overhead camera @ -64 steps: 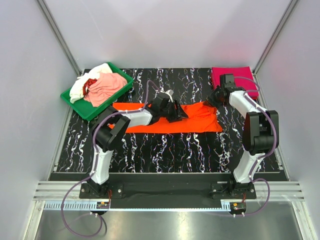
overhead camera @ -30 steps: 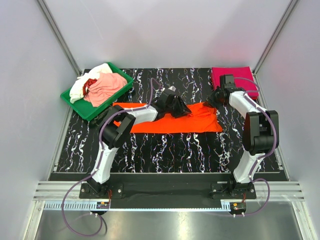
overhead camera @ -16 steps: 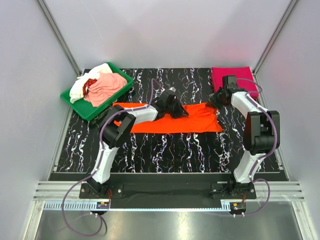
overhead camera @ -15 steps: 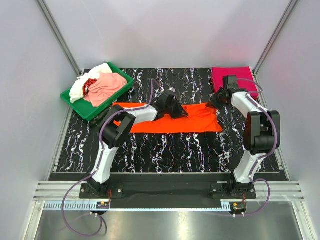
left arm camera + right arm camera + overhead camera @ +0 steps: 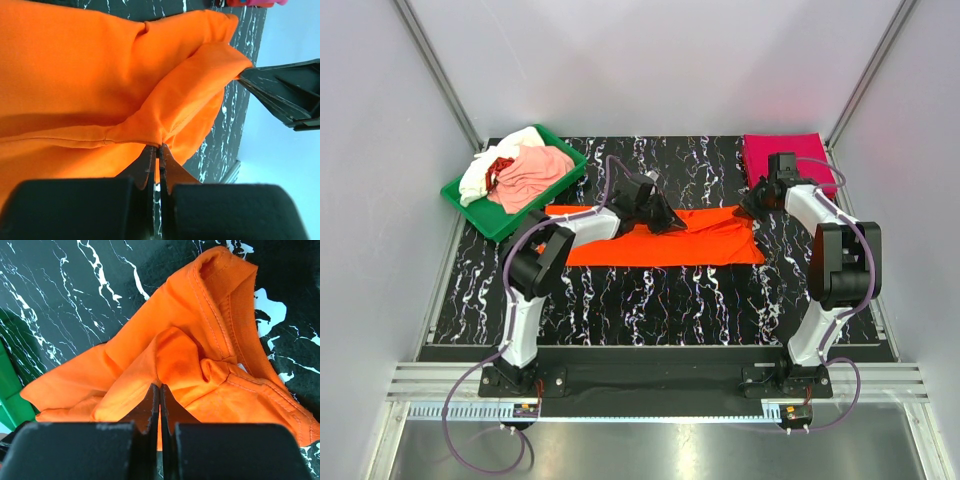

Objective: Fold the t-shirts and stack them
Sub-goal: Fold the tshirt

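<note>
"Well, what do you have on the left?"

"Your black table (image 5: 650,290), veined with white like marble, sits inside plain pale grey walls (image 5: 650,70). At its far left corner you have a green tray (image 5: 466,208) of hard plastic. It is heaped with crumpled t-shirts (image 5: 528,172) in white, red and pale pink, all soft and rumpled."

"And the one you are working on?"

"Your orange t-shirt (image 5: 705,240) lies across the middle of the table as a long, mostly flat band of matte knit, its left end just beside the tray. Your left gripper (image 5: 670,222) is down on the middle of it. In the wrist view its fingers are pressed together on a raised ridge of cloth, pinched right at the tips. Your right gripper (image 5: 752,203) is at the shirt's right end, likewise clamped on a bunched fold beside the ribbed, stitched collar."

"Anything further right?"

"You have a magenta t-shirt (image 5: 790,155) in the far right corner, folded into a neat flat rectangle close behind your right gripper."
</note>
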